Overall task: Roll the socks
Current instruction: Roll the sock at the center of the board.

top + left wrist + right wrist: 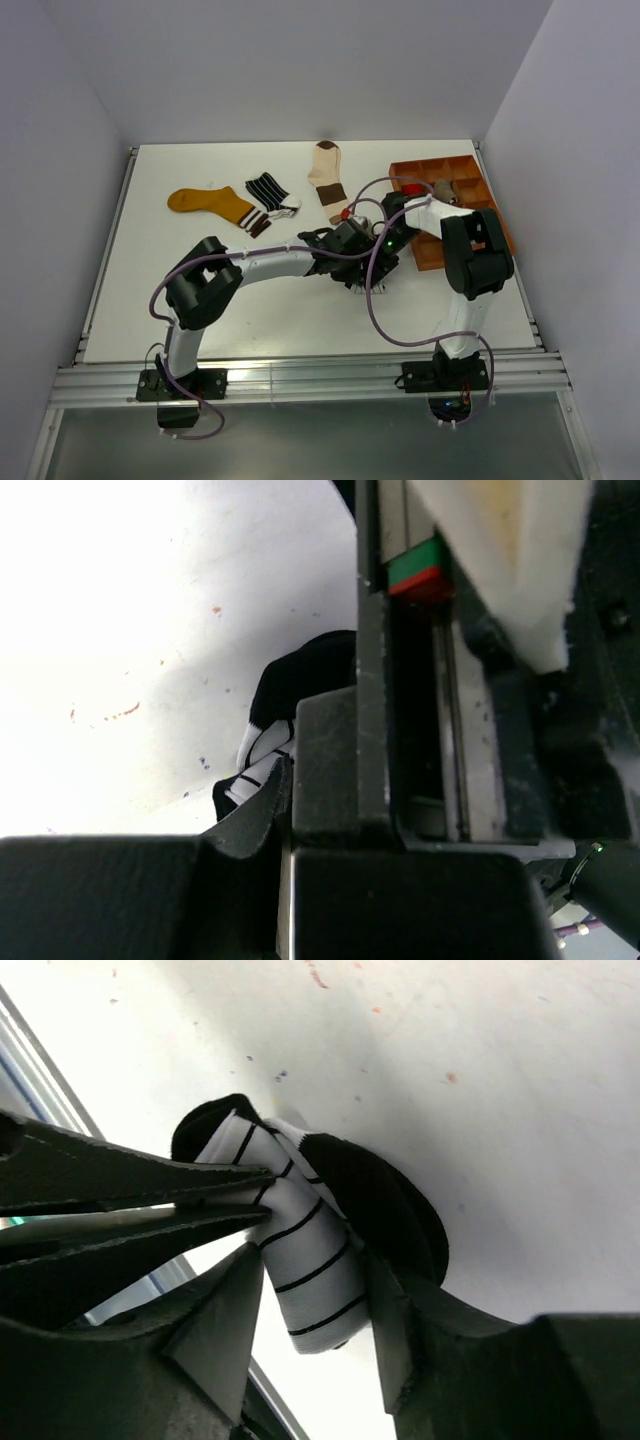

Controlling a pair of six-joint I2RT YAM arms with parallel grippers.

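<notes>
A white sock with thin black stripes and a black end (pixel 312 1260) is rolled into a tube on the table; it also shows in the left wrist view (pixel 262 748). My right gripper (pixel 315 1305) has its jaws open around the roll, one on each side. My left gripper (pixel 262 1195) comes in from the left and pinches the roll's upper end. In the top view both grippers meet, left (pixel 350 262) and right (pixel 374 266), and hide part of the roll. A mustard sock (pixel 210 203), a black sock with white stripes (pixel 270 191) and a cream sock (pixel 327 170) lie flat farther back.
An orange-brown compartment tray (pixel 465 170) stands at the back right, holding small items, with the right arm's forearm over its near part. The table's metal front rail (pixel 300 375) is close below the grippers. White walls enclose the table.
</notes>
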